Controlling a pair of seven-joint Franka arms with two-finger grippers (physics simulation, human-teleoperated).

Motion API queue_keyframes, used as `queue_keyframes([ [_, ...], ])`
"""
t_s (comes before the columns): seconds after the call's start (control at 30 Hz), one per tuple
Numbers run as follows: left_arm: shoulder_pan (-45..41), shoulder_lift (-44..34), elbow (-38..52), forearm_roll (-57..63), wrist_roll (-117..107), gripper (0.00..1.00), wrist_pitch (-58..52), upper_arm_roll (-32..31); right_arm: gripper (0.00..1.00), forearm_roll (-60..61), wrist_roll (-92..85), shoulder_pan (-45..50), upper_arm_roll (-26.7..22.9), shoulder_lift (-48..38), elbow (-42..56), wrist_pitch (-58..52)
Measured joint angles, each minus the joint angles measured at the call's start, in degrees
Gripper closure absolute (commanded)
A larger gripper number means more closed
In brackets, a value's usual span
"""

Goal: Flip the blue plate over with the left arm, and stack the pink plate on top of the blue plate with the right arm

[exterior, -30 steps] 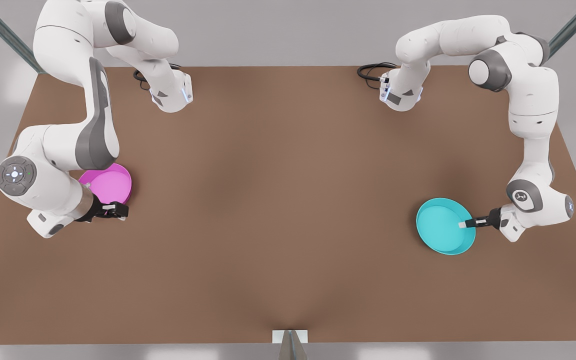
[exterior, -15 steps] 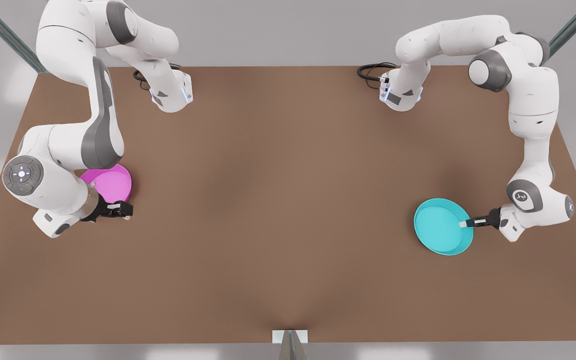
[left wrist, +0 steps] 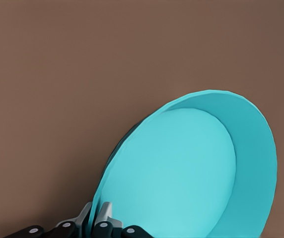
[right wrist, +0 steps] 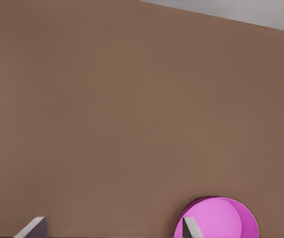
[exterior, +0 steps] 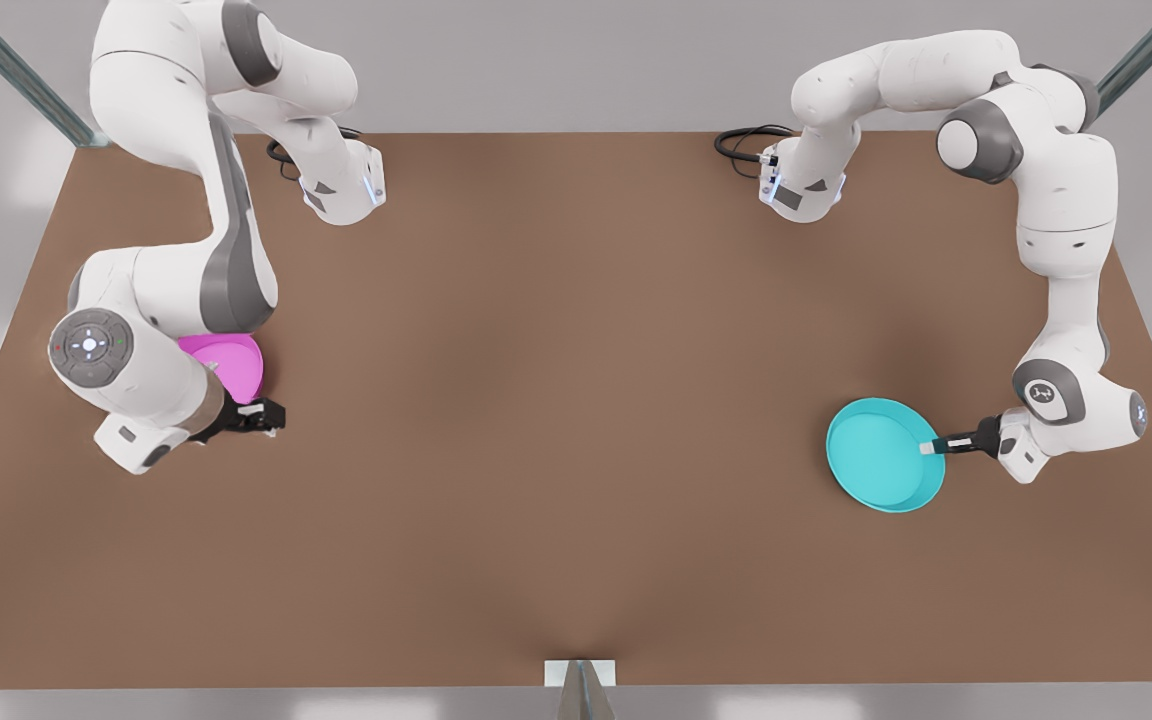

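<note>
Broadly, a brown table (exterior: 576, 420) spans the middle and lower part of the front view, with a grey wall behind it along the top. Two white arms reach in from the upper corners. The right arm (exterior: 166, 290) bends down the front view's left side; the left arm (exterior: 1066, 240) bends down the front view's right side.

Next in size are the two dishes. The blue plate (exterior: 881, 468) sits at the lower right of the front view, its hollow side facing up, and it looks slightly tipped, with the rim on the arm's side lifted. In the left wrist view the blue plate (left wrist: 191, 168) stands at a clear slant over the table, a dark shadow along its lower edge. The pink plate (exterior: 231, 362) lies at the middle left of the front view, partly covered by the right arm's forearm; the pink plate (right wrist: 216, 218) also shows low in the right wrist view, flat on the table.

Smallest are the grippers. The left gripper (exterior: 929, 448) is pinched tight on the blue plate's rim, one finger on each face of it. The right gripper (exterior: 261, 416) hovers just below the pink plate in the front view, its fingers (right wrist: 30, 227) spread wide and holding nothing.
</note>
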Motion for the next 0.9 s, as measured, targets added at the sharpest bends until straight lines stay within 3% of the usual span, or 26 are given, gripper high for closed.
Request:
queue_keyframes([
  [0.1,-0.09,0.00,0.00,0.40,0.04,0.79,0.04,0.00,0.00,0.08,-4.57,-0.56,-0.05,0.52,-0.60,-4.23],
  [0.73,-1.10,-3.38,1.22,6.89,-0.43,0.79,-2.40,0.00,0.00,-0.33,-8.11,-1.86,-0.18,0.52,-0.50,-4.33],
  [0.9,-8.60,-4.13,8.22,14.72,-6.93,0.79,-9.31,0.34,0.00,-0.13,-8.70,-1.85,-0.18,0.52,-0.24,-4.30],
])
